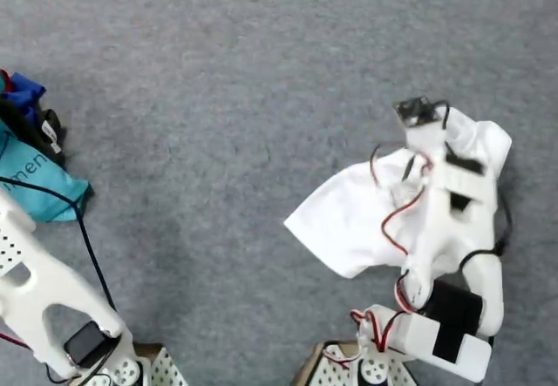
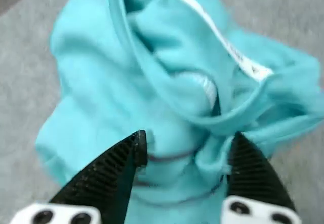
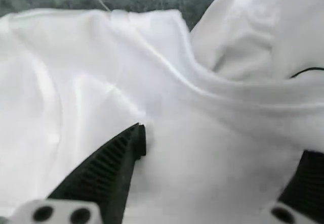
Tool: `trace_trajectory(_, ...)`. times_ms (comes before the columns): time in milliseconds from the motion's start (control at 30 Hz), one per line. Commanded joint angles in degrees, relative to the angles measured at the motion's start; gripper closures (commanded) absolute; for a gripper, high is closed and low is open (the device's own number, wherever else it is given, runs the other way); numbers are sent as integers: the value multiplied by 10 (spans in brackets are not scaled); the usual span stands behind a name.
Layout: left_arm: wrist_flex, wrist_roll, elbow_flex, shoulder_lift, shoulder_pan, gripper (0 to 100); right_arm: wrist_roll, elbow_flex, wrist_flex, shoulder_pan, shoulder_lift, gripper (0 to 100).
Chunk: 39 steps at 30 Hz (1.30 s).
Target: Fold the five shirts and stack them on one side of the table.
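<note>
**Ana:** Two shirts lie on the grey worktop (image 1: 218, 81) from above, yes?

**Ben:** Yes. A white shirt (image 1: 357, 216) is crumpled at the right, with the right arm (image 1: 453, 194) over it. A teal shirt (image 1: 39, 181) lies bunched at the left edge, near the left arm (image 1: 39, 286). Some blue cloth (image 1: 22, 94) sits just beyond it at the same edge.

**Ana:** And the left wrist view?

**Ben:** The left pincer (image 2: 190, 140) is spread, its toothed fingers (image 2: 121, 163) straddling a raised fold of the teal shirt. Whether they touch it, I cannot tell.

**Ana:** The right wrist view?

**Ben:** The right pincer (image 3: 223, 145) is spread wide, low over the white shirt, pinching nothing.
</note>
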Motion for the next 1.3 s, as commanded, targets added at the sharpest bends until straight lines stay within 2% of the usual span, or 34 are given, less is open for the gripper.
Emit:
trace_trajectory(0,21,-5,-22,-69,-18,912,6,-134,158,-36,-7,544)
trace_trajectory(67,21,-5,-22,-90,-30,971,6,-184,215,-66,-7,545)
trace_trajectory(200,21,-5,-20,-117,-61,942,6,-262,289,-138,-2,545)
trace_trajectory(333,21,0,-19,-126,-95,835,6,-276,295,-202,0,545)
trace_trajectory(400,21,36,-19,-126,-117,760,5,-273,289,-226,11,545)
trace_trajectory(500,21,92,-19,-123,-140,647,5,-274,279,-242,66,545)
trace_trajectory(567,21,90,-19,-122,-144,621,5,-275,265,-242,118,545)
trace_trajectory(667,21,76,-19,-126,-146,643,5,-276,233,-239,207,549)
trace_trajectory(733,21,76,-25,-127,-152,661,5,-294,222,-239,269,589)
trace_trajectory(867,21,76,-25,-134,-167,724,5,-367,229,-240,378,766)
trace_trajectory(1033,21,77,-21,-162,-196,843,6,-483,309,-242,457,988)
trace_trajectory(1267,21,77,-19,-192,-227,857,23,-644,437,-279,465,995)
